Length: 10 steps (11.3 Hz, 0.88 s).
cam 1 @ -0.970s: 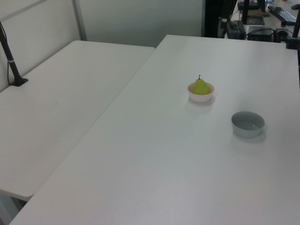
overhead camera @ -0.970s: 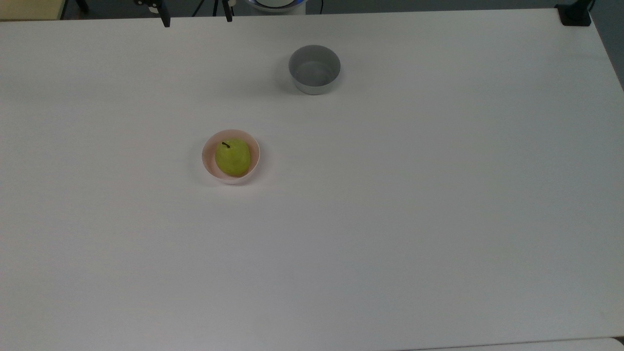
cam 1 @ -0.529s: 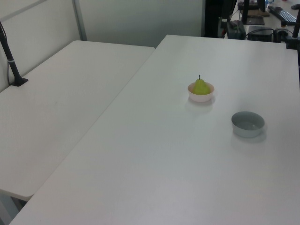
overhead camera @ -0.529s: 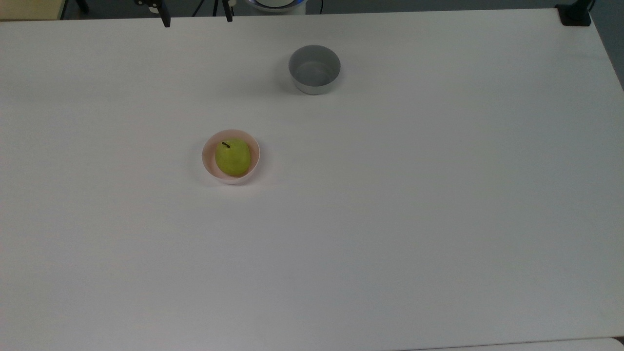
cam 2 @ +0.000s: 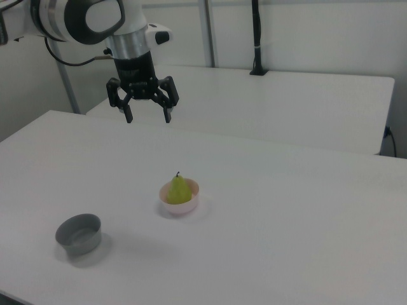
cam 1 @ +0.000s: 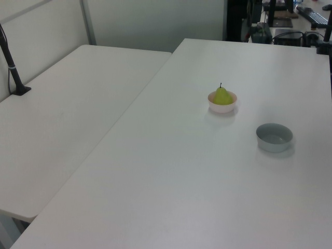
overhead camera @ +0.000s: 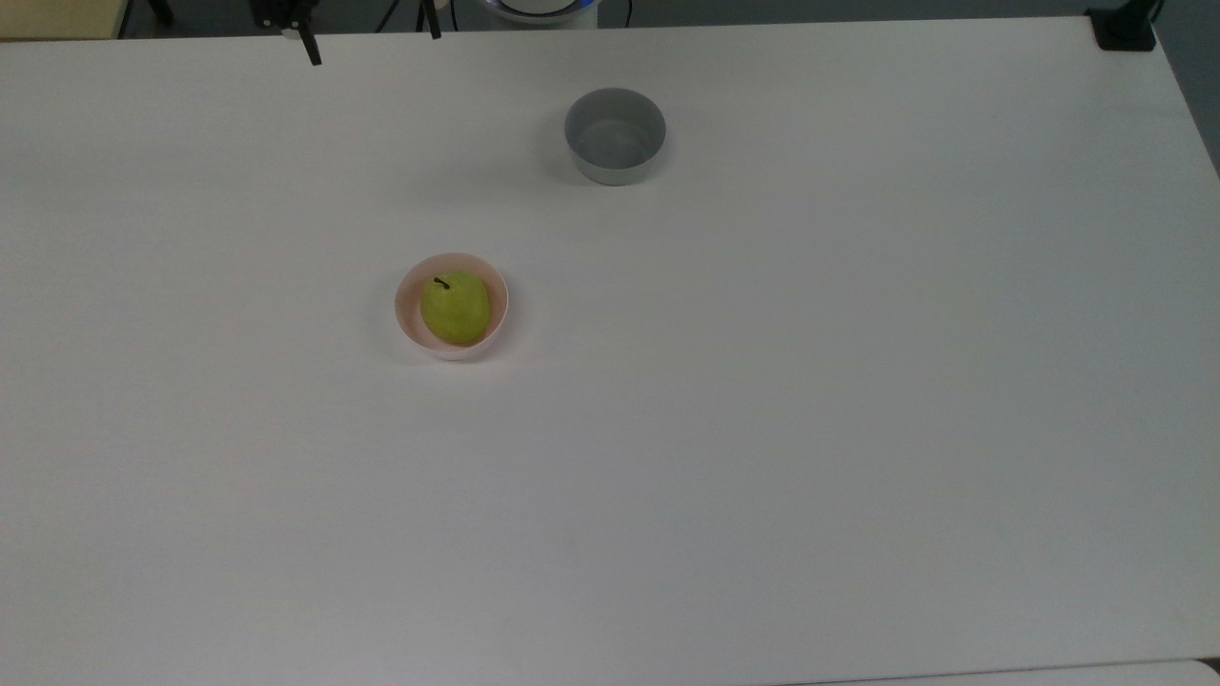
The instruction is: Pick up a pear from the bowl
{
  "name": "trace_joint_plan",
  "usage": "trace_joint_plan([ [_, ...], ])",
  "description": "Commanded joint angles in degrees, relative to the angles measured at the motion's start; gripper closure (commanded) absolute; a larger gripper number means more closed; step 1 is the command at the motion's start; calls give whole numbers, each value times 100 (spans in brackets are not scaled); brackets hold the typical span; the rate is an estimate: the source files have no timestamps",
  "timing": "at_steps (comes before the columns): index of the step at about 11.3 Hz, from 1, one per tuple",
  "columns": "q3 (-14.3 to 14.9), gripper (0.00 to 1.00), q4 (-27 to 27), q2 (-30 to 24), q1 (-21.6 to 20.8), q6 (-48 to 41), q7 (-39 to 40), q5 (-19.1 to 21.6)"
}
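pear (cam 2: 179,189): smooth, rounded, upright in round pink bowl (cam 2: 189,204) | tool (cam 2: 147,119): fingers wide, high above matte worktop (cam 2: 286,210)

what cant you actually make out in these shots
- Lower part of the pear, and how it sits in the pink bowl: hidden by the bowl's wall in the left view and the right view.
- Gripper: in the top view, cut off by the upper edge, just two dark finger tips.
- Arm above the wrist: cut off by the right view's left and top edges.
- Near inside wall of the grey bowl: hidden by its near rim in the right view.
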State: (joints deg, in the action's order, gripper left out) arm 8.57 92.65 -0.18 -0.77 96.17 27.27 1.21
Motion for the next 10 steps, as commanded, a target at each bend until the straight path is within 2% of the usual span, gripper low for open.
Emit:
trace_joint_plan([
  [1, -49, 0, 130, 140, 50, 77, 279, -112],
  [3, -49, 0, 270, 307, 42, 365, 253, -95],
  [7, -49, 0, 1289, 352, -2, 1833, 209, -86],
  [10, -49, 0, 1501, 658, -2, 2458, 209, -51],
])
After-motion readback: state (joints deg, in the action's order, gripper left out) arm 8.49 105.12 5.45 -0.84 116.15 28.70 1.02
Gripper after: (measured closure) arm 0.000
